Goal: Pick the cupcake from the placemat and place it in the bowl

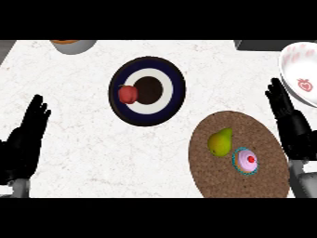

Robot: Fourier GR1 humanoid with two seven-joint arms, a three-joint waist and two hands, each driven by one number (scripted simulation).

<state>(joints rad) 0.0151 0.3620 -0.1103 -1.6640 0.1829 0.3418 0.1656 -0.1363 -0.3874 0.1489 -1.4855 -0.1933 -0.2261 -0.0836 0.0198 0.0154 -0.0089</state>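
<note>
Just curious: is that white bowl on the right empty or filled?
Empty as far as shows: the white bowl has only its red pattern inside; the cupcake sits on the placemat.

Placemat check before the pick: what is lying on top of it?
On the brown placemat lie a green pear and the pink cupcake, close together. Whatever is beneath them stays covered.

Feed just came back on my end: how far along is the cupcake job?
Nothing looks done yet: the cupcake sits on the placemat beside a pear, and the bowl holds nothing. In hand: nothing; the right hand is open, fingers straight, between placemat and bowl, and the left hand rests open at the left. Left: grasp the cupcake, carry it over, set it in the bowl.
</note>
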